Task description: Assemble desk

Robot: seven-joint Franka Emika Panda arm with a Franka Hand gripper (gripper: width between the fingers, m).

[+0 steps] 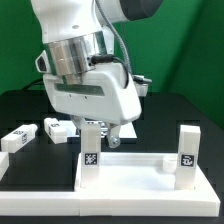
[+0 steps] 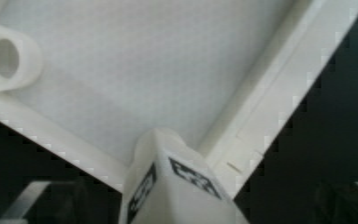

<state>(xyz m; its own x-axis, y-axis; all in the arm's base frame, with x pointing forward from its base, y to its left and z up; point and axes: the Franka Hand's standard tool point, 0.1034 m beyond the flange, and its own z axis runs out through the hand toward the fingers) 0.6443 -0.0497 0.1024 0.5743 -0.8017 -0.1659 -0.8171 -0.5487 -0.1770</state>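
While the gripper (image 1: 97,127) hangs over the near corner of the desk top (image 1: 130,178) on the exterior view's left, its two fingers appear spread apart on either side of the upper end of a white leg (image 1: 90,150), with a gap showing beside the leg and nothing clamped. That leg stands upright in the corner of the tray-like top, and a small black-and-white tag (image 1: 90,158) faces the camera. A second leg (image 1: 187,155), also tagged, stands upright at the corner on the exterior view's right. The top lies flat on the black table (image 1: 165,112), at the front of the scene. Two more legs lie loose on the table beyond it, towards the exterior view's left: one (image 1: 18,138) near the edge of the picture and one (image 1: 55,127) just behind the arm. In the wrist view the leg (image 2: 176,178) rises close under the camera from the top's inner floor (image 2: 140,90), beside the raised rim, and a round ring-shaped socket (image 2: 2,55) shows in another corner.
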